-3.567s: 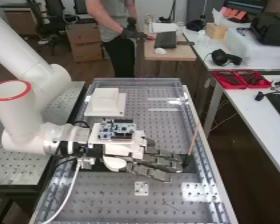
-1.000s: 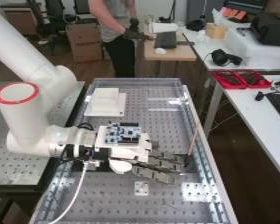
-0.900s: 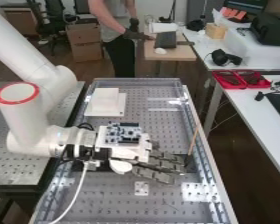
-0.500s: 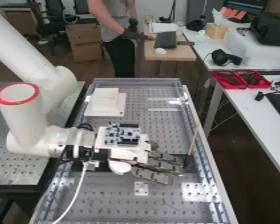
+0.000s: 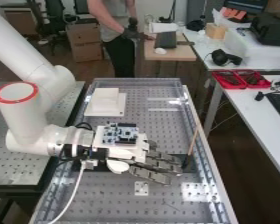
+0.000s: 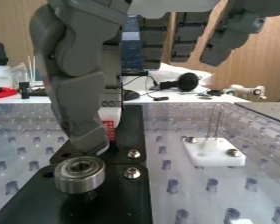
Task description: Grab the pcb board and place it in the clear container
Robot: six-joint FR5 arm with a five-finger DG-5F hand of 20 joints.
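PCB board [image 5: 121,133] lies atop the robot hand [image 5: 152,166].

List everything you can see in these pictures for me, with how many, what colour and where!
Circuit board: one, blue and white, on top of the hand's white housing
Perforated bench: one, grey, under the hand
White block: one, at the bench's far left in the high view
Thin stick: one, brown, slanting near the fingertips
Ring-shaped metal part: one, silver, on black plates
Black plates: two, on the bench
Red tray: one, divided, on the side table
Side table: one, white, right of the bench
Headphones: one pair, black, on the side table
Cardboard box: one, brown, on the floor behind
Robot arm: one, white, from the left
Hand: one, dark grey, over the bench
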